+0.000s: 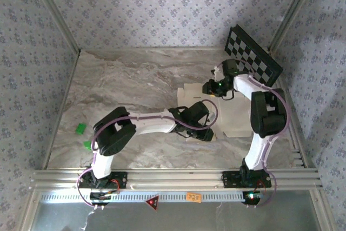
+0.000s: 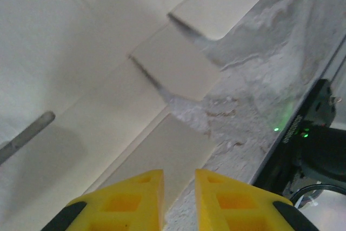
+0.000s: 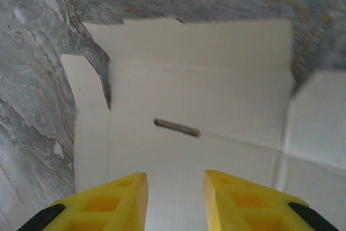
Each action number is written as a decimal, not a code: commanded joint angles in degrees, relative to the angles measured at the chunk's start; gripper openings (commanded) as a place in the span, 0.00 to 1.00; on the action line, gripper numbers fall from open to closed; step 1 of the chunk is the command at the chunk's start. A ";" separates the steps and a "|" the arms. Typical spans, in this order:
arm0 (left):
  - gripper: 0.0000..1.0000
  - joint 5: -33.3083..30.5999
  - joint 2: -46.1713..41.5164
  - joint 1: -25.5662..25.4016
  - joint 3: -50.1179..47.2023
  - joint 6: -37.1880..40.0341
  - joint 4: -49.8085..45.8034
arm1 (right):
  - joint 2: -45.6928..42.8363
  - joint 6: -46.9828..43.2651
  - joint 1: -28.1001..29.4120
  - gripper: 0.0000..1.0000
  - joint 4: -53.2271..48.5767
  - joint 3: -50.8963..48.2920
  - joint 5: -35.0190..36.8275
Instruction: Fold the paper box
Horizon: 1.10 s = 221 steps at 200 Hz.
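- Paper box [image 1: 235, 118]: flat sheet, right of centre on the table [image 1: 135, 79]; thin, light card, likely to slide and crease.
- Left gripper [image 2: 179, 196]: fingers narrowly parted, empty, over an edge flap [image 2: 173, 150], the likely hold.
- Right gripper [image 3: 175, 196]: fingers parted, empty, above the sheet.

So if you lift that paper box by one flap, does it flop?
Probably floppy: the box is a thin flat sheet with creases, so it would likely bend along them. It looks light, so a push may slide it over the table rather than fold it. The cut flaps sit slightly raised and could catch or crumple.
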 commanded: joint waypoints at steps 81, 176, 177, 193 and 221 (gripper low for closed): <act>0.16 4.36 2.29 -0.81 -2.76 -3.43 -4.02 | 16.43 -2.92 1.21 0.29 -10.05 17.35 1.56; 0.13 0.80 -2.94 5.24 -16.88 -6.44 0.11 | 17.24 -2.14 -0.51 0.25 -13.89 16.19 6.40; 0.13 0.78 -3.07 5.40 -17.02 -6.37 0.11 | 17.15 -2.14 -0.51 0.25 -13.89 16.11 6.41; 0.13 0.52 -4.69 8.03 -18.69 -5.00 -0.62 | 15.75 -1.88 -0.81 0.25 -14.02 14.55 6.21; 0.13 -0.32 -7.31 13.96 -19.79 -0.58 -4.78 | 12.71 -1.53 -0.94 0.25 -13.50 10.57 4.96</act>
